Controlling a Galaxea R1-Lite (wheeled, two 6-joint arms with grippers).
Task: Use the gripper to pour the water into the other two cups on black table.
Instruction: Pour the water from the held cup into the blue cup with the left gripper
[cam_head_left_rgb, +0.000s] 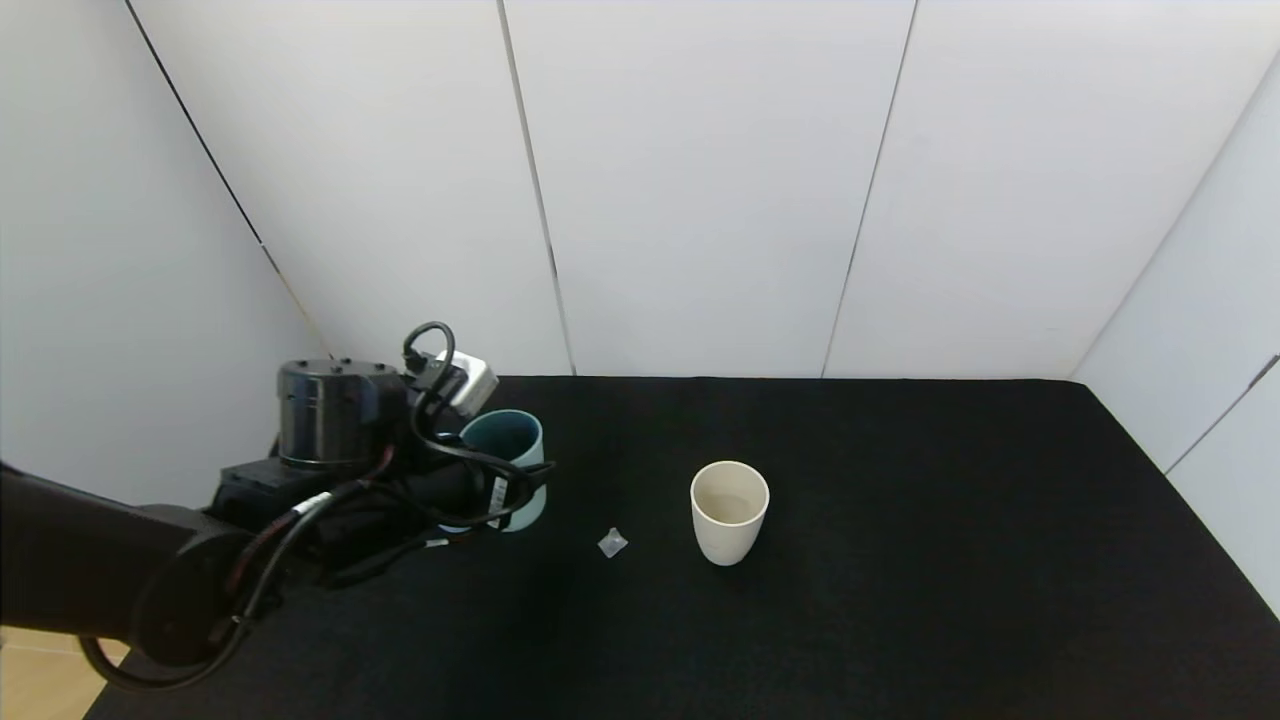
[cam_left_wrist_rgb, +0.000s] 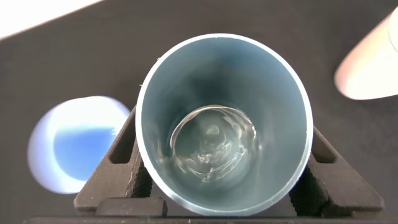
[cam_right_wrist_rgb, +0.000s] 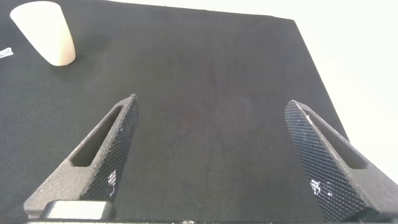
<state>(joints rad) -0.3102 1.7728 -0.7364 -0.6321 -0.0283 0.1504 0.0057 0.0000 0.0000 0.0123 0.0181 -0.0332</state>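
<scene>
My left gripper (cam_head_left_rgb: 488, 482) is shut on the teal-green tumbler (cam_head_left_rgb: 507, 467), which it holds upright at the left side of the black table (cam_head_left_rgb: 900, 560). In the left wrist view the fingers (cam_left_wrist_rgb: 124, 155) clamp both sides of the tumbler (cam_left_wrist_rgb: 224, 74), and a little water (cam_left_wrist_rgb: 211, 146) moves at its bottom. The cream-white cup (cam_head_left_rgb: 729, 511) stands near the table's middle, to the right of the held tumbler. It also shows in the left wrist view (cam_left_wrist_rgb: 370, 68). The periwinkle-blue cup (cam_left_wrist_rgb: 74, 144) stands close beside the tumbler and is hidden by the arm in the head view. My right gripper (cam_right_wrist_rgb: 211, 106) is open and empty.
A small clear scrap (cam_head_left_rgb: 612, 543) lies on the table between the tumbler and the cream-white cup. White wall panels (cam_head_left_rgb: 700, 180) close the back and sides. The right wrist view shows the cream-white cup (cam_right_wrist_rgb: 46, 31) far off and bare table (cam_right_wrist_rgb: 205, 143) under the fingers.
</scene>
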